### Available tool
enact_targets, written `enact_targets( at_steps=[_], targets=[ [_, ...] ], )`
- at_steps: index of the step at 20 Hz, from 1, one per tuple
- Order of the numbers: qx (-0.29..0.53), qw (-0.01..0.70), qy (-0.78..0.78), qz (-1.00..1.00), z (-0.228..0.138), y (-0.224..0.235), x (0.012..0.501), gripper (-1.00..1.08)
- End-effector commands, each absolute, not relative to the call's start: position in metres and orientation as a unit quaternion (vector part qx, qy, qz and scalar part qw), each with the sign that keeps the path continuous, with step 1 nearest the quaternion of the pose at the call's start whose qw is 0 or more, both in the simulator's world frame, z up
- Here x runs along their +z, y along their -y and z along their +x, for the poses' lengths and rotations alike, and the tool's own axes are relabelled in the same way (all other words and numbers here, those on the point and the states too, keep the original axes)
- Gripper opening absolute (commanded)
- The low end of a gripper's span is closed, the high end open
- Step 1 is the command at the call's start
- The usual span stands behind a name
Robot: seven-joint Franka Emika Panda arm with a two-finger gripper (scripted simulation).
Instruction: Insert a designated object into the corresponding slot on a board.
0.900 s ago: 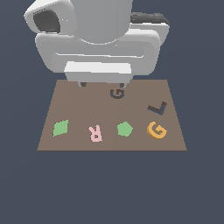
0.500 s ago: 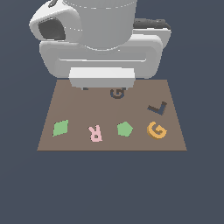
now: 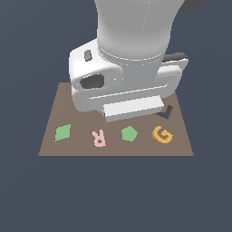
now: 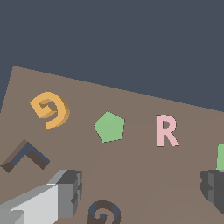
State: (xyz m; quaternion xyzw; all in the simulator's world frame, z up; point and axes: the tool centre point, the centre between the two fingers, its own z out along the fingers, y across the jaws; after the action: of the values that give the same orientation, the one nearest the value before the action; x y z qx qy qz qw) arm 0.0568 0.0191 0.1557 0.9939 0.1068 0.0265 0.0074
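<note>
**G block on board, claw wide and empty**

G block, orange-yellow, flat on the brown board, near the front edge, at the exterior view's right end of a row of four pieces. Just beside it a green pentagon, then a pink R block, then a green diamond-like piece at the exterior view's left. Seen also in the wrist view: G block, pentagon, R block, and only a slice of the green piece at the picture's border.

Behind the G block, a dark L-shaped recess, half covered by the arm in the exterior view, fully seen from the wrist. G-shaped slot dark, sunk in the board, lying between the two fingers in the wrist view; hidden under the arm in the exterior view.

Gripper above the board, jaws spread wide apart. One finger pale grey with dark pad, the other only partly in the picture. Nothing between them, nothing gripped, no contact with any block. Cannot tell if fingertips touch the board surface. G block well apart from the claw, not in the slot.
</note>
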Motion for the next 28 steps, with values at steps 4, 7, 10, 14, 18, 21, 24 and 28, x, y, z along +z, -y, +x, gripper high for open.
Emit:
enact_targets(
  at_steps=[4, 7, 10, 14, 18, 21, 24, 28],
  targets=[
    [0.018, 0.004, -0.206, 0.978, 0.077, -0.061, 0.119, 1.0],
    [0.013, 0.002, -0.257, 0.966, 0.084, -0.084, 0.1, 1.0],
    [0.009, 0.001, -0.302, 0.953, 0.088, -0.105, 0.083, 1.0],
    [0.004, 0.0, -0.348, 0.938, 0.09, -0.127, 0.066, 1.0],
    [0.001, 0.0, -0.377, 0.926, 0.089, -0.142, 0.054, 1.0],
    [0.0, 0.0, -0.388, 0.922, 0.089, -0.147, 0.051, 1.0],
    [0.0, 0.0, -0.387, 0.922, 0.088, -0.147, 0.05, 1.0],
    [0.0, 0.0, -0.388, 0.922, 0.088, -0.147, 0.044, 1.0]
  ],
)
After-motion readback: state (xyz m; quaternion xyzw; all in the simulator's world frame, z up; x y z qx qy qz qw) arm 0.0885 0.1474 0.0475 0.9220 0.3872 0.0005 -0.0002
